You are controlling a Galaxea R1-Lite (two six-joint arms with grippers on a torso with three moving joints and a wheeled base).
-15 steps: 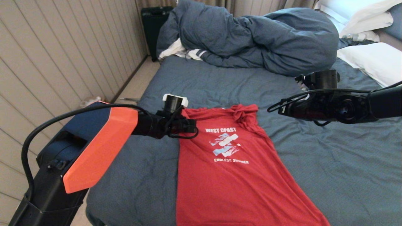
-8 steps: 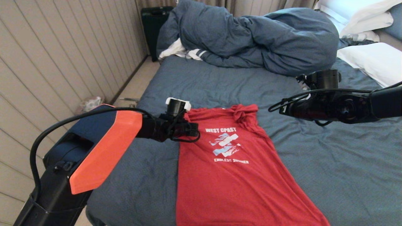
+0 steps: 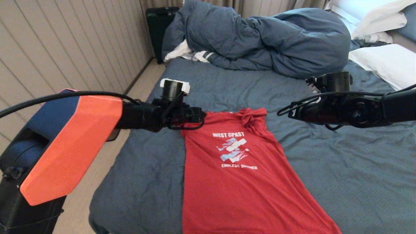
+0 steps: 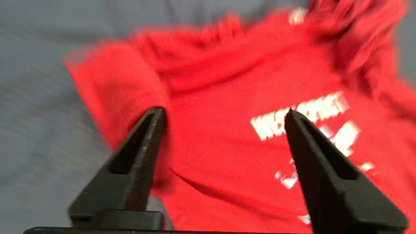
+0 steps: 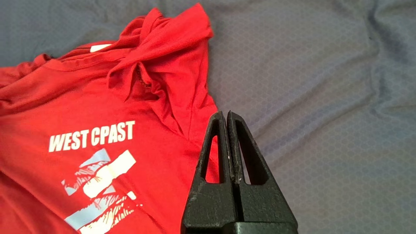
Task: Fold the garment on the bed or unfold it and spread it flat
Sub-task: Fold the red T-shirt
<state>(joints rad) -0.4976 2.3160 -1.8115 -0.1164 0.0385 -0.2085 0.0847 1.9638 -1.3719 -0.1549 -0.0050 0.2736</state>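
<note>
- Left wrist view: left gripper jaws apart, empty, above the garment.
- Right gripper jaws together, above the garment's edge.

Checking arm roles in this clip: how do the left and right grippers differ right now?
The left gripper has its fingers spread wide, nothing between them; the right gripper is shut, also empty. The left gripper hangs over the garment at its left shoulder corner; the right gripper hangs beside the bunched right sleeve, mostly over the bed. Both hover above the fabric with matching black tapered fingers.
</note>
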